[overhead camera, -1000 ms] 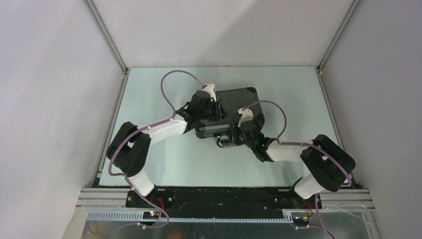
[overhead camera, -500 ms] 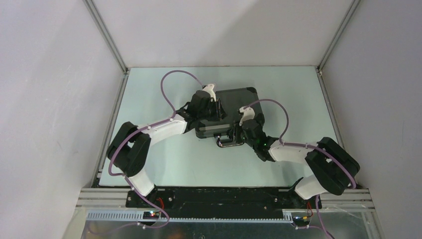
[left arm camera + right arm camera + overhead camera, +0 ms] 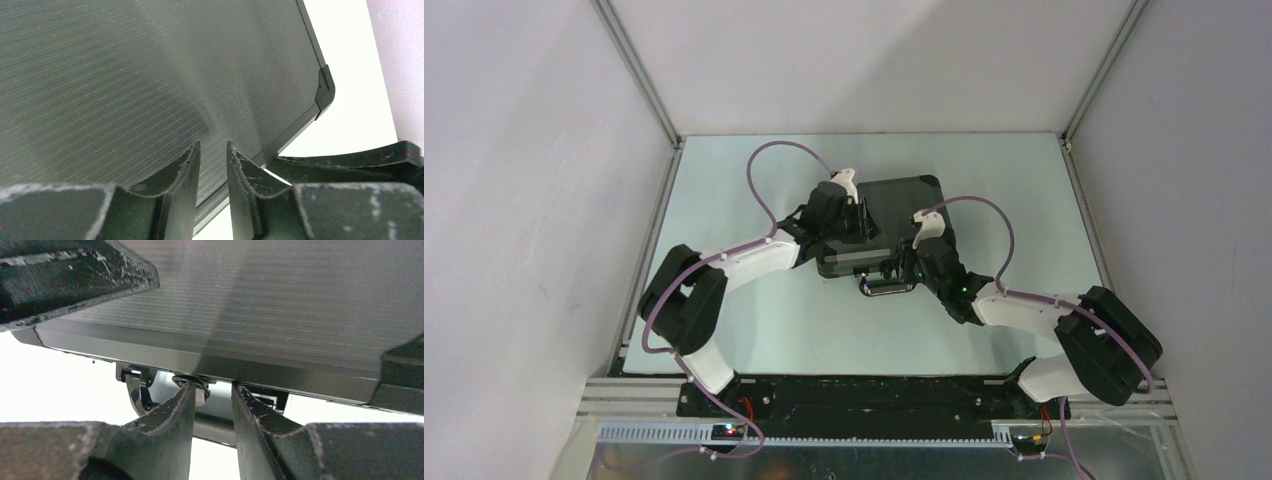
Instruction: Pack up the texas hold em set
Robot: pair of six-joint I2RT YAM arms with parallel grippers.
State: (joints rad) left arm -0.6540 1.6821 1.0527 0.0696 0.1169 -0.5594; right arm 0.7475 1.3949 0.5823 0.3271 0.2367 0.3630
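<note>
Now, your left gripper hovers narrowly parted, empty, over the closed briefcase lid. Your right gripper sits by the handle; grip unclear.

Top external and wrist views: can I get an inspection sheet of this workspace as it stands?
Surface: pale green table, no marks seen.
Job's things: black briefcase closed, lying flat, handle toward the arms; no chips, cards or discs in view.
Clutter: nothing seen.
Grippers: left gripper over the lid, jaws narrowly apart, nothing between; right gripper at the front edge by a latch, jaws narrowly apart.
Cables: purple cables loop above both arms.
Surroundings: plain grey walls, aluminium frame rails.
</note>
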